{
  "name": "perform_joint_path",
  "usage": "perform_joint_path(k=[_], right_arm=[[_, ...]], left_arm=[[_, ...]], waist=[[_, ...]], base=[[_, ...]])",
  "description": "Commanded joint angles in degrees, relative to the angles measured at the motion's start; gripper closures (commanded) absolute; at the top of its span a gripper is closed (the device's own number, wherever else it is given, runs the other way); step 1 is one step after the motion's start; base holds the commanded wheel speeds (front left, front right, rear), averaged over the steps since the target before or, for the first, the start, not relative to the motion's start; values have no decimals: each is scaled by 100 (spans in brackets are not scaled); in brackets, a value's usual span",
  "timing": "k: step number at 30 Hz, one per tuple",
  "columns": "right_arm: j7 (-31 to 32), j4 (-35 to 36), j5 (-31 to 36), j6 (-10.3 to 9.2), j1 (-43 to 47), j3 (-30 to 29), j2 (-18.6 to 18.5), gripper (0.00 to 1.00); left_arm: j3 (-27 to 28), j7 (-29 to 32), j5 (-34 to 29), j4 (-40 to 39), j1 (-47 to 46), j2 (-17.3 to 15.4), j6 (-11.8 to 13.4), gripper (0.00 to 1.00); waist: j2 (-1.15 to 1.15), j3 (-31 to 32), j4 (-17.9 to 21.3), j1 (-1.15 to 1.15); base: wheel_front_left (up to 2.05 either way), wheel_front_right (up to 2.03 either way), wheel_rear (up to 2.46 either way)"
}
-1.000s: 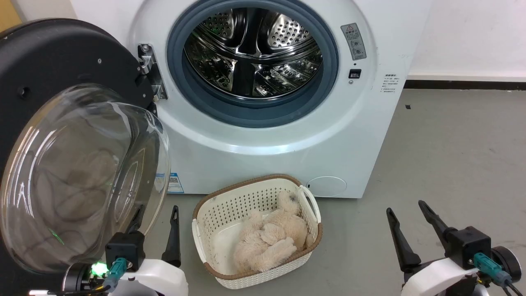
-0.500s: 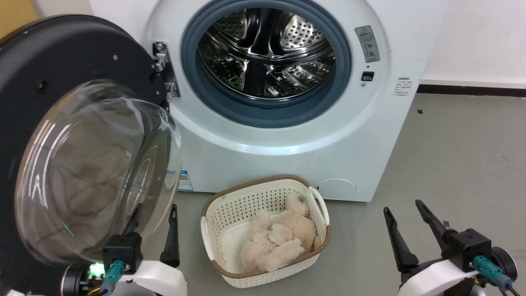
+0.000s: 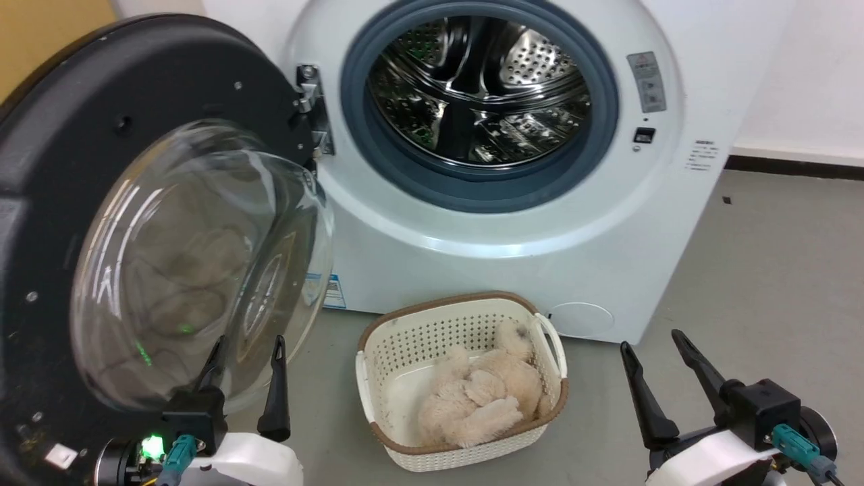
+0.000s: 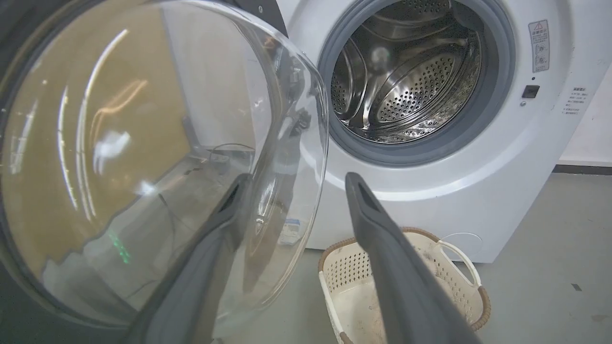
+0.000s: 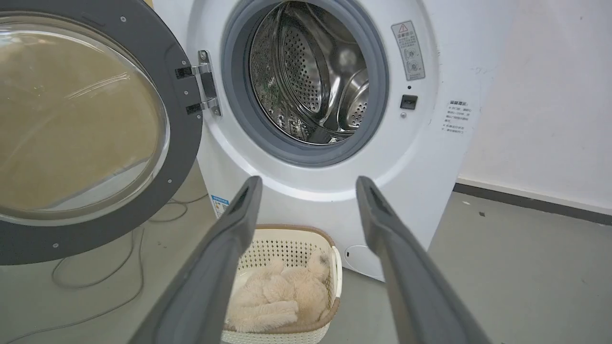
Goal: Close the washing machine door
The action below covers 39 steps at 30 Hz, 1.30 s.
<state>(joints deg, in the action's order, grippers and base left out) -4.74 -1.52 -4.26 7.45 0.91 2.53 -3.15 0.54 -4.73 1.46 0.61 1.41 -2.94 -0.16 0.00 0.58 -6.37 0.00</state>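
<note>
Floor [image 3: 776,270] grey, wall [image 3: 823,81] white, dark skirting [image 3: 796,169] beside the washing machine [image 3: 486,256].

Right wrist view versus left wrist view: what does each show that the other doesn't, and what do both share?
Right wrist view, not the left: the plush toy lying in the basket, and the right gripper, jaws open. Left wrist view, not the right: the left gripper, jaws open, close beside the glass bowl of the washing machine door, plus a green glint in that glass. Both: the door swung open, the washing machine with its steel drum, and the basket on the floor before it.
</note>
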Motion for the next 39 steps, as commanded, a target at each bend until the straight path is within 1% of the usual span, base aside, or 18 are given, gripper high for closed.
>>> perform_joint_path(k=[1,22,39], right_arm=[[-66,-23,-50,1,45,26,10,0],[-316,-125,-252,2,51,294,4,0],[-519,-267,-442,2,-105,623,-71,0]], left_arm=[[8,-63,31,-7,67,2,7,0],[80,-314,67,-84,198,3,38,0],[218,-518,176,-218,330,4,123,0]], waist=[[0,9,-58,0],[0,99,-818,0],[0,29,-1284,0]], base=[[0,0,0],[0,0,0],[0,0,0]])
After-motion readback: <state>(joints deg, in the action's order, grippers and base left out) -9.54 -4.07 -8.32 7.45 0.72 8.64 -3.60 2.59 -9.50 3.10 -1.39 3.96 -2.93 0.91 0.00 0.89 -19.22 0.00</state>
